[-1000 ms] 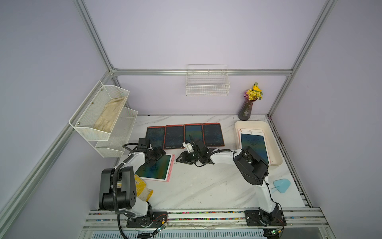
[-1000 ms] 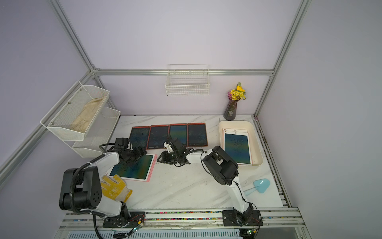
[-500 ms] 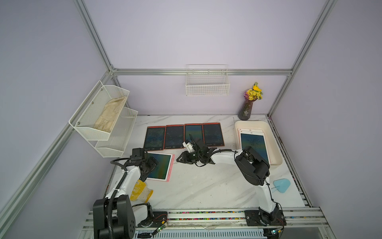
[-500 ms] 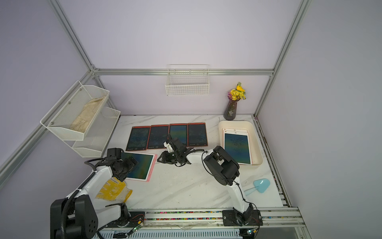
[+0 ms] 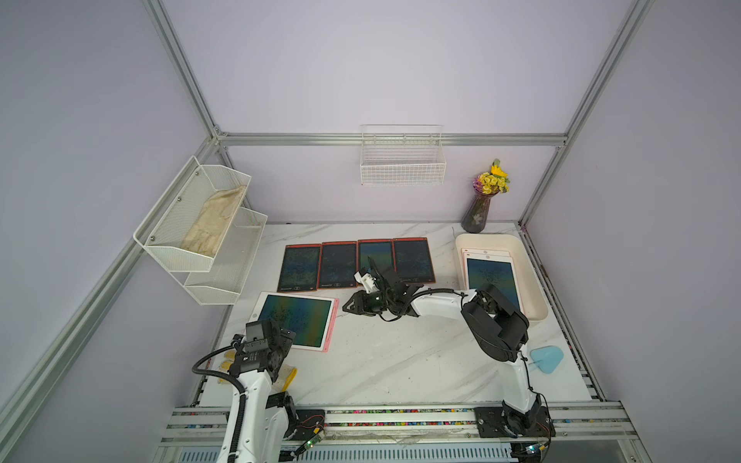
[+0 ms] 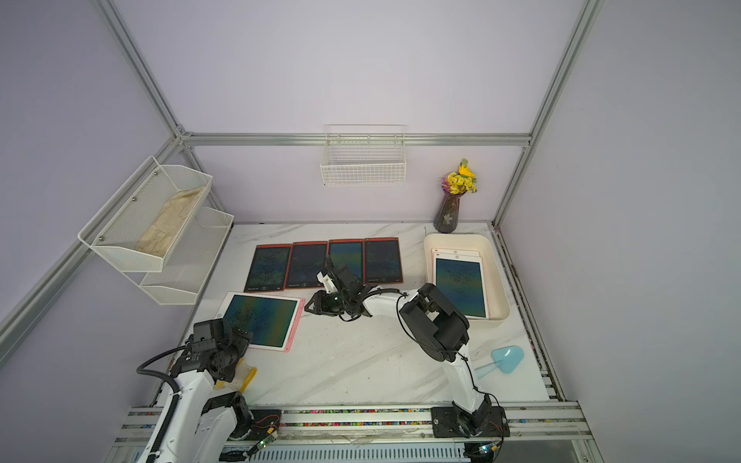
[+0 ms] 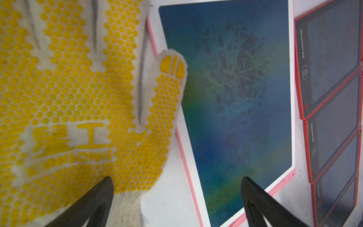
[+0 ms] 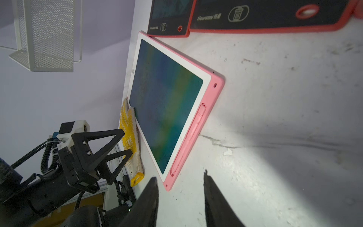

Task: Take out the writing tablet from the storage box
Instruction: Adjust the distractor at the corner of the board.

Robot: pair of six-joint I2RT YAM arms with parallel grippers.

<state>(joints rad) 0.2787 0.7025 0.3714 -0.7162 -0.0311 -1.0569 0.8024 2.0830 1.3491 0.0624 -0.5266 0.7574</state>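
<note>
Inspecting the storage box (image 5: 531,276): one writing tablet (image 5: 490,280) lies flat inside, stacked on another. A pink-edged tablet (image 5: 296,320) lies out on the table (image 5: 401,360). My right gripper (image 8: 179,175) hangs beside that tablet's edge, jaws partly apart, empty. My left gripper (image 7: 176,178) hovers by the glove (image 7: 68,88), jaws wide, empty. Recommendation: my right arm should reach into the box, pinch the top tablet's edge and lift it level, clear of the wall.

Knitted cloth glove (image 7: 68,88); glossy plastic writing tablet (image 7: 235,98); scuffed marbled table (image 8: 275,118)
</note>
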